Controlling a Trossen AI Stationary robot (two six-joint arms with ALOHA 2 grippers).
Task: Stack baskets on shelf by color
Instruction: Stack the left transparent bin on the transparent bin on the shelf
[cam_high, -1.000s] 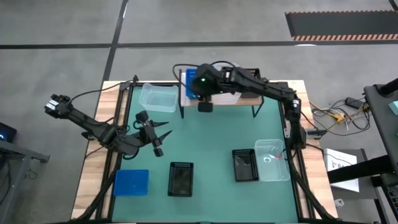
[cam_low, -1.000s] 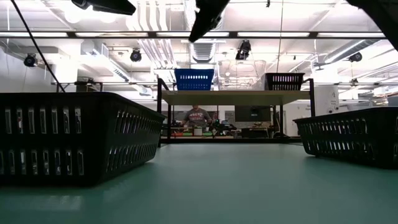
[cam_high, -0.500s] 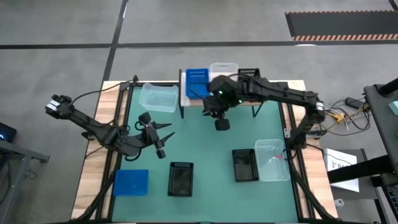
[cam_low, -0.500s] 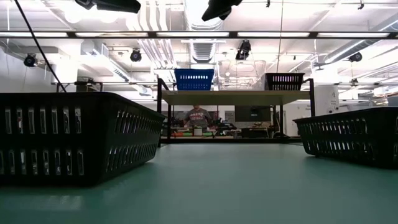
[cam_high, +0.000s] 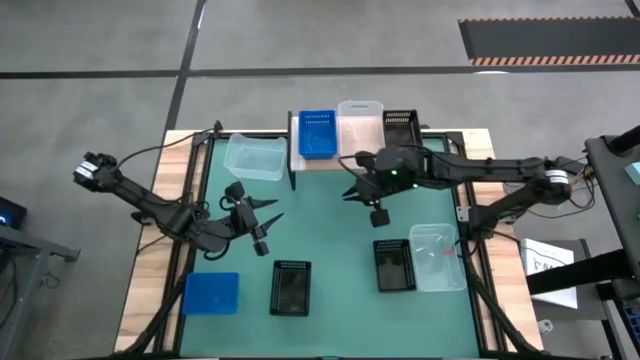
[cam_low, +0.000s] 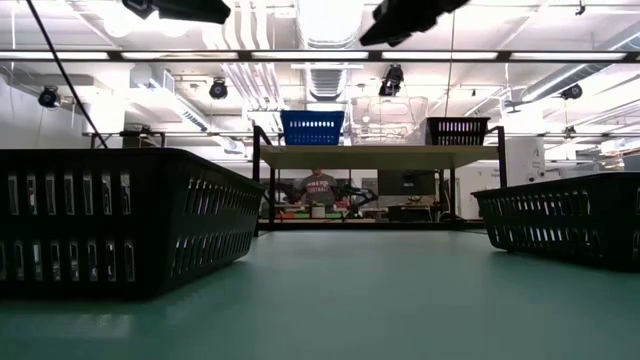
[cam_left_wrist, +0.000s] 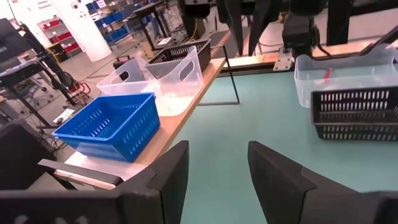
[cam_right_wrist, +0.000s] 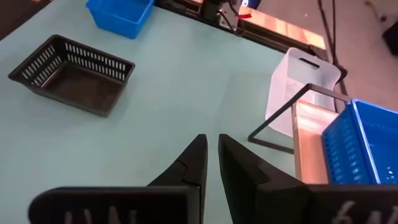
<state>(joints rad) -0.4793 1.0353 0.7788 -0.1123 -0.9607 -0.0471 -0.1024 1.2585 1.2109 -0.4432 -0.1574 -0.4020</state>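
1. The shelf (cam_high: 352, 148) stands at the far edge of the green surface (cam_high: 330, 240). Three baskets sit side by side on its plank: a blue basket (cam_high: 317, 133), a clear basket (cam_high: 360, 124), and a black basket (cam_high: 400, 124).
2. Five baskets lie loose on the surface: a clear one (cam_high: 255, 157) just left of the shelf, a blue one (cam_high: 211, 293) at the near left, a black one (cam_high: 291, 287) beside it, and at the near right a black one (cam_high: 394, 265) touching a clear one (cam_high: 438, 257).
3. The right gripper (cam_high: 352, 190) hangs over the surface just in front of the shelf, holding nothing. In the right wrist view its jaws stand nearly closed, with only a thin gap between them.
4. The left gripper (cam_high: 268, 212) waits over the left half of the surface, jaws spread and empty.
5. Handling judgement: these are thin plastic bins, likely very light and fairly stiff, with walls that may flex under a pinch. The clear ones look smooth and probably slippery; the perforated blue and black ones should offer more bite.
6. Best hold, as judged: pinch one wall at its rim, mid-length on a short end, so the bin hangs level. The clear bins show a handle cutout at the end, a likely grip spot.
7. Risk: light bins may skid when nudged, and a stack needs square alignment to nest.
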